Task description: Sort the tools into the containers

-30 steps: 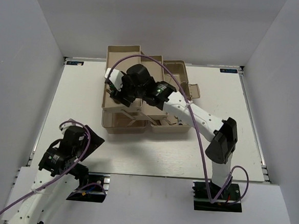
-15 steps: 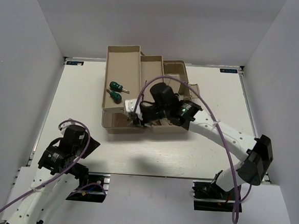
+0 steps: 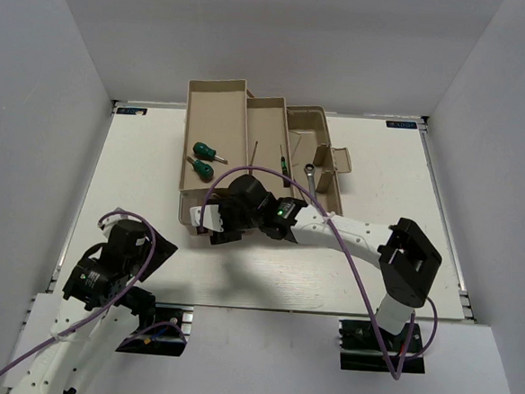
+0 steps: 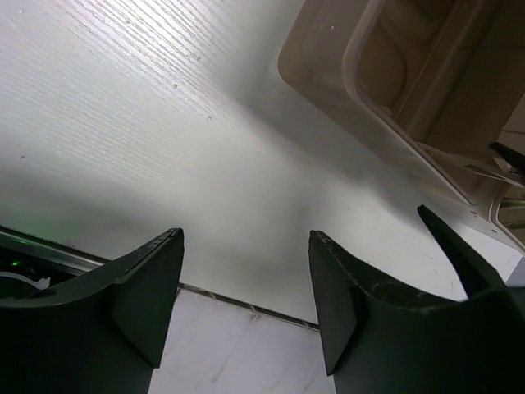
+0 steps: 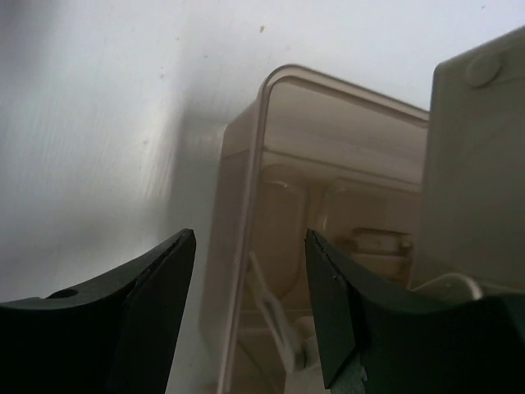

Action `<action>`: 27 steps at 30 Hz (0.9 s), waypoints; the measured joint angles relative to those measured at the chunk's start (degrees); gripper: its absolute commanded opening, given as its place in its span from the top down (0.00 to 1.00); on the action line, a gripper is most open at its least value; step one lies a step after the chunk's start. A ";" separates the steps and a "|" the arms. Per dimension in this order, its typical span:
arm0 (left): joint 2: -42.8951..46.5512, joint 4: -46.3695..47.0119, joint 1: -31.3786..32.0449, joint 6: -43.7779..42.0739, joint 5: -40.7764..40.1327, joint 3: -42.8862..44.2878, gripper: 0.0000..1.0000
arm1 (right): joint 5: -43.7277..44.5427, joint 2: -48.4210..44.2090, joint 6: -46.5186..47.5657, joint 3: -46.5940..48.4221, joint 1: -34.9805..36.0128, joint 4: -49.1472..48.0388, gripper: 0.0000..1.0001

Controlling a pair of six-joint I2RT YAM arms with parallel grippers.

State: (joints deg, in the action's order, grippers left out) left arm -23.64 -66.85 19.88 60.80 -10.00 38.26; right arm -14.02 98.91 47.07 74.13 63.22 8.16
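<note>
Looking down on a beige plastic toolbox (image 3: 308,126) sat open at the back middle of the white table (image 3: 138,170), with its trays stepped out to the left. Got a far green-handled screwdriver (image 3: 203,149) and a near green-handled screwdriver (image 3: 202,168), both stubby, lying just beside each other in the long left tray (image 3: 216,113). Can also spot a thin black-and-green screwdriver (image 3: 286,163) in the middle tray (image 3: 268,121) and a small silver tool (image 3: 309,172) in the box's right-hand section; can't tell what kind. Found the right gripper (image 5: 249,233) hanging over the box's near-left corner, fingers spread apart, pinching nothing. Same deal with the left gripper (image 4: 246,238): spread wide, empty, low over the table by the front-left edge, just a little apart from the box.
</note>
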 measured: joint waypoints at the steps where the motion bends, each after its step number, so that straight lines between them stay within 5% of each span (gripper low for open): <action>1: 0.22 -0.17 0.00 0.17 -0.04 0.00 0.28 | 0.63 0.26 0.15 0.00 0.22 -0.94 0.38; 13: 0.85 -0.42 0.00 1.18 0.11 0.04 0.44 | 6.56 8.92 2.27 0.00 2.89 -6.58 0.44; 14: 0.79 -0.42 0.00 1.18 0.15 0.04 0.44 | 7.13 9.68 2.49 0.00 2.97 -6.91 0.47; 18: 0.57 -0.39 0.02 1.31 0.35 0.04 0.45 | 9.77 11.45 2.99 0.48 3.04 -9.75 0.98; 27: 0.39 7.10 0.00 4.74 5.77 -6.27 0.48 | 8.90 9.38 -4.15 0.72 2.82 -5.27 1.00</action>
State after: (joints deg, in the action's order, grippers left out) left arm -23.24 -59.75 19.88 65.54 -4.23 31.99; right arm -5.13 108.29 42.92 74.85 66.04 2.90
